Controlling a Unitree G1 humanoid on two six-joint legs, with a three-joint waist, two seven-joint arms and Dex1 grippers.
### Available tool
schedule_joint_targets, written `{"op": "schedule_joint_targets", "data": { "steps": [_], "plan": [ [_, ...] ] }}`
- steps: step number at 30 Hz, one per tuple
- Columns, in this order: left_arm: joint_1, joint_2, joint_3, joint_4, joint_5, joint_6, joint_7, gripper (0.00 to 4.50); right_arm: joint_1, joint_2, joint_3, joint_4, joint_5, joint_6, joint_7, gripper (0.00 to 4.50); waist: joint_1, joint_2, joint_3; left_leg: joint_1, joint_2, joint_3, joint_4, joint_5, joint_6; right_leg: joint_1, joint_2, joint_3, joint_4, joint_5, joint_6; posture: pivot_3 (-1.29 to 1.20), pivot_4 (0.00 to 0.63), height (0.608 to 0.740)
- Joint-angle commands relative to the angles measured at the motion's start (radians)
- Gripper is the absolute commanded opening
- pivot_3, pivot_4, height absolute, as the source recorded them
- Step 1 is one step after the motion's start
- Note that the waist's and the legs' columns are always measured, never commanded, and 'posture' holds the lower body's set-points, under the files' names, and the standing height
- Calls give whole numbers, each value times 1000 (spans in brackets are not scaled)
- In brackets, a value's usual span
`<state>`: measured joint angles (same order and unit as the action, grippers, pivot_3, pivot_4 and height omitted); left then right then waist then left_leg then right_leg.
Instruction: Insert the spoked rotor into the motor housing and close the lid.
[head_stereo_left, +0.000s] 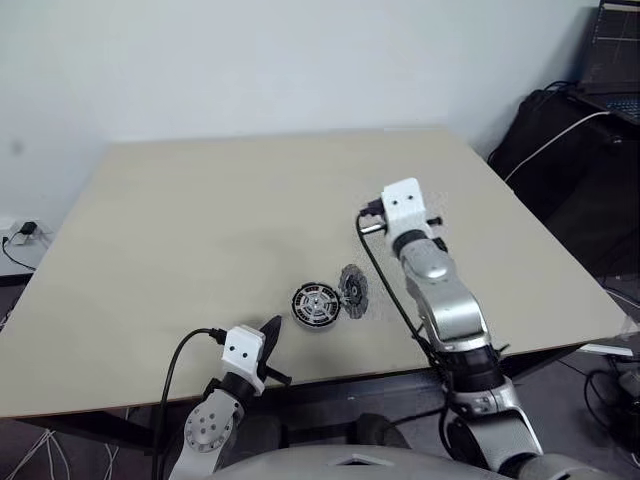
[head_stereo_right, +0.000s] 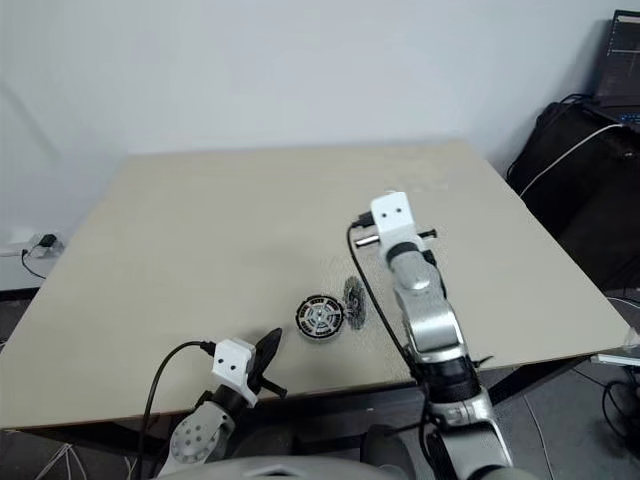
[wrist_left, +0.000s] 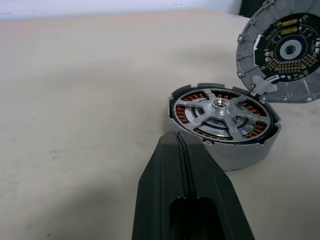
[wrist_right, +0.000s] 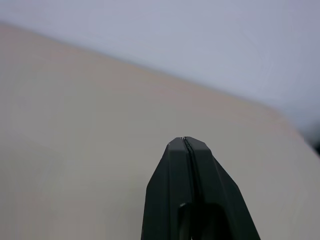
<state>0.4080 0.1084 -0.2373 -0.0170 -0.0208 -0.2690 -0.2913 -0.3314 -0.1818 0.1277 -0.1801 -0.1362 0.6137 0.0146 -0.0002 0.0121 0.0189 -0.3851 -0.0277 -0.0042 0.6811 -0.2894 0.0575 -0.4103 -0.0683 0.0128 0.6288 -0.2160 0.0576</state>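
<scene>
**Rotor seated in housing, lid propped open beside it**

The motor housing (wrist_left: 227, 145) sits on the beige table (head_stereo_left: 200, 220), near the table's front edge and a little right of centre. The spoked rotor (wrist_left: 220, 112) lies flat inside it, its silver spokes level with the rim and the copper windings visible between them. The lid (wrist_left: 282, 52) stands tilted on edge, touching the housing's rim on the robot's right side, with its inner face and dark circuit ring turned toward the left wrist camera; the housing is not yet covered.

The left gripper (head_stereo_left: 270, 335) hangs at the table's front edge, just short of the housing and apart from it, its two black fingers pressed together and holding nothing. The right gripper (wrist_right: 184, 141) is raised above the table beyond the parts, pointing toward the far edge and the wall; its fingers are likewise closed together and empty.
</scene>
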Motion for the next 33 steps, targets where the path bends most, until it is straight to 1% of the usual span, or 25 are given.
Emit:
{"op": "schedule_joint_targets", "data": {
  "steps": [1,8,11,14,18,26,33],
  "plan": [
    [-8,4,-8,-61,-11,1,-11,0,68,-72,20,-92,-50,34,41,14,-2,0,0,0,0,0,0,0,0,0,0,0,0,0,0,0,0,740],
    [-3,18,-3,-83,-13,22,-21,0,244,-222,124,-205,-40,216,238,14,-8,0,0,3,1,1,1,0,1,3,1,0,0,-1,0,0,0,740],
    [-3,22,2,-80,-16,24,-25,0,274,-282,166,-244,-23,265,323,14,-9,-1,1,3,1,1,2,0,1,4,2,0,0,-3,4,0,0,740],
    [-4,26,5,-74,-18,23,-27,0,286,-320,187,-279,9,273,394,14,-8,-2,1,3,1,1,2,0,1,4,2,0,0,-3,5,0,0,740],
    [-6,28,7,-72,-19,26,-30,0,288,-314,179,-309,61,257,444,14,-8,-3,2,3,2,1,2,0,1,4,2,0,0,-4,6,0,0,740],
    [-8,25,6,-76,-17,38,-31,0,270,-306,202,-299,123,179,521,14,-3,-4,3,3,2,1,2,0,1,4,1,0,0,-3,6,0,0,740],
    [10,23,-1,-120,-10,58,-21,0,250,-242,214,-265,133,126,497,14,-6,-5,3,3,2,1,2,0,1,4,2,0,0,-3,5,0,0,740]
  ]
}}
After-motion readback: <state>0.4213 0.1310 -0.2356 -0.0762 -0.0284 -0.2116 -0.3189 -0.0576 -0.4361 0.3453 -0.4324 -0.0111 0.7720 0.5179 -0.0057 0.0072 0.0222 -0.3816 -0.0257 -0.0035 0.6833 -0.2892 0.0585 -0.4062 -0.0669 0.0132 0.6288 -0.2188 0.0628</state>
